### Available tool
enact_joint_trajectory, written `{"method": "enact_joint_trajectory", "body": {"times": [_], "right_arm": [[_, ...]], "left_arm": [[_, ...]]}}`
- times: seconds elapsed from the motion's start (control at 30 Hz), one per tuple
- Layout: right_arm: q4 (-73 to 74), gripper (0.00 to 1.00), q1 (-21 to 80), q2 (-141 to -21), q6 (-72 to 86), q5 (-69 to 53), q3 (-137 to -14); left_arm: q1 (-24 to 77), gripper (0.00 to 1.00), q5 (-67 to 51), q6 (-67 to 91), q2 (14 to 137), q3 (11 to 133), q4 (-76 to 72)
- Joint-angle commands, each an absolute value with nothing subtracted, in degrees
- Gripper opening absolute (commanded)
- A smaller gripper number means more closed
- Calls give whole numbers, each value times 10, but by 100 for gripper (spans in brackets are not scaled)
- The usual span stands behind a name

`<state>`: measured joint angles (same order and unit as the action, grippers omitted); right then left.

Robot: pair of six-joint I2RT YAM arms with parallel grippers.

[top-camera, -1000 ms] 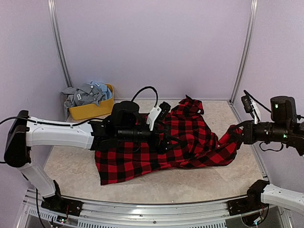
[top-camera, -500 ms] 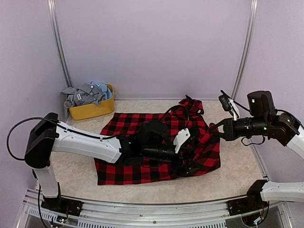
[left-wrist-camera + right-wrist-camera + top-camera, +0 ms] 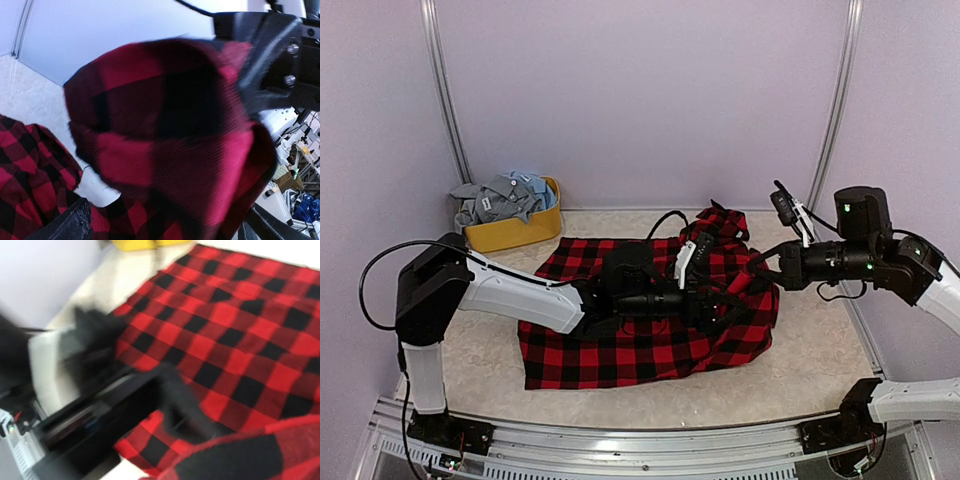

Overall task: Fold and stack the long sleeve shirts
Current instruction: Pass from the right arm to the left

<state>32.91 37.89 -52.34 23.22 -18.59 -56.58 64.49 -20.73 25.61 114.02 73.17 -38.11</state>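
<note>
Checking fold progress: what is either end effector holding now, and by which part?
The right end effector pinches the red-and-black checked flannel shirt by a bunched fold at the edge nearest that arm. The left end effector is open, holding nothing.

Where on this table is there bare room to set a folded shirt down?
Bare table shows at the front right, beside the red checked shirt, and in a narrow strip along the near edge. The back strip right of the yellow tub is also free. The middle is crowded: the left arm and right arm meet over the shirt.
</note>
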Motion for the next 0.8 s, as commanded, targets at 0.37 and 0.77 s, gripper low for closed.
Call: {"method": "enact_joint_trajectory", "body": {"times": [0.37,0.77], "right_arm": [[259,0,385,-474,143,-316,-509],[248,0,386,-485,139,-314,-498]], "left_arm": [[575,96,-419,422,1087,676,-452],[584,93,-446,462,1148,730,-449]]}}
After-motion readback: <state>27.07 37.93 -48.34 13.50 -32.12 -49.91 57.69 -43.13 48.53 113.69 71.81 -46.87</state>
